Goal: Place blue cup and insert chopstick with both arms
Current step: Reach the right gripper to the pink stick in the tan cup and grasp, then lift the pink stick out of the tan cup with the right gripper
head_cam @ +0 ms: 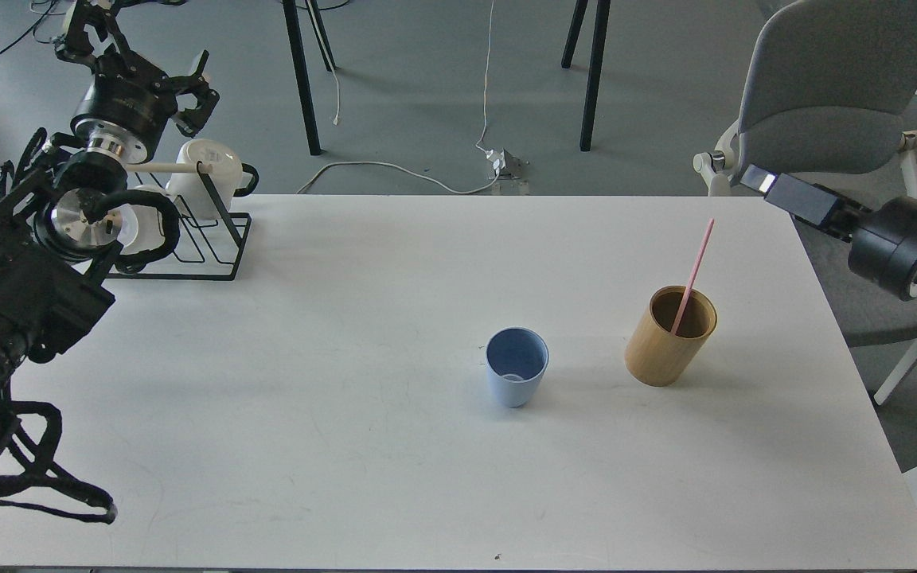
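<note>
The blue cup (516,376) stands upright and empty on the white table (347,446), right of the middle. The pink chopstick (694,267) leans in a tan wooden cylinder holder (668,344) to the cup's right. My left gripper (140,64) is high at the far left, above the mug rack and far from the cup; its two fingers are spread wide open. My right gripper (755,178) comes in from the right edge as one dark bar, over the table's far right corner, above and right of the chopstick and apart from it.
A black wire rack (212,239) with white mugs (208,171) and a pale wooden rod stands at the table's far left corner, under my left arm. A grey chair (833,111) stands behind the right corner. Cables and stand legs are on the floor beyond.
</note>
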Motion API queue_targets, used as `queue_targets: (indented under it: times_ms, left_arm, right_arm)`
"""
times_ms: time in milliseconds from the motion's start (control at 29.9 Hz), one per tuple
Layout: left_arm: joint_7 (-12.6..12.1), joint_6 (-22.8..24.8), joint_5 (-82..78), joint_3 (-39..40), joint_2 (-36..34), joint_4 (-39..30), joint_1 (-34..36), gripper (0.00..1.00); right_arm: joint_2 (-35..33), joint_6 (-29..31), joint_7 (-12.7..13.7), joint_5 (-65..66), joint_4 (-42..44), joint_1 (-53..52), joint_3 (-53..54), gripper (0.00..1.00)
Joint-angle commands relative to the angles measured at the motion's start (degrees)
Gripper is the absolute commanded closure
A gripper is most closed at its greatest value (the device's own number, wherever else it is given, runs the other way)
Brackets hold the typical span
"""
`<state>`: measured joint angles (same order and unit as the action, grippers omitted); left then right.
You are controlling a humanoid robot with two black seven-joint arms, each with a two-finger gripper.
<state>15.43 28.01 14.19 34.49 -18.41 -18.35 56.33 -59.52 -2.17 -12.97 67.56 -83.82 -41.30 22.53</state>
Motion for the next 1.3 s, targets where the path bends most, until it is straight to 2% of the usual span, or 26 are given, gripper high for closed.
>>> queue_targets:
  times_ms: [0,134,468,502,602,669,836,1104,1271]
  left_arm:
    - [-0.05,-0.01,0.04,-0.04,0.3,0.07,-0.17,0.0]
    - [-0.13,-0.01,-0.13,-0.57,1.01,-0.19,-0.87,0.0]
    - [-0.13,-0.01,-0.13,-0.57,1.01,-0.02,-1.31,0.0]
    - [-0.13,-0.01,-0.13,-0.65,1.01,0.07,-1.31,0.0]
    - [-0.13,-0.01,-0.13,-0.66,0.92,0.07,-1.31,0.0]
    - [-0.13,-0.01,-0.13,-0.57,0.66,0.16,-1.31,0.0]
    - [-0.13,-0.01,-0.13,-0.39,0.22,0.16,-1.22,0.0]
    - [-0.13,-0.01,-0.13,-0.3,0.13,0.16,-0.52,0.0]
    - [-0.13,-0.01,-0.13,-0.3,0.04,0.16,-0.61,0.0]
  right_arm:
    - [4.3,-0.81,-0.04,3.8,4.44,0.25,-2.93,0.1]
    - [9.15,-1.34,-0.04,6.96,9.19,0.17,-4.43,0.18]
    - [15.04,-1.34,1.01,11.1,16.31,-0.1,-7.33,0.42]
    - [15.48,-1.34,1.01,11.19,16.76,-0.18,-7.42,0.45]
    - [16.01,-1.34,1.36,11.19,17.37,-0.36,-7.5,0.64]
    - [16.01,-1.34,1.89,11.19,17.29,-0.27,-7.59,0.68]
    - [16.01,-1.25,2.51,12.07,17.29,-0.18,-7.68,0.94]
    - [14.34,-1.17,2.15,12.07,14.74,-0.97,-7.68,0.99]
    - [7.41,-0.55,2.33,11.46,7.9,-4.92,-7.33,0.99]
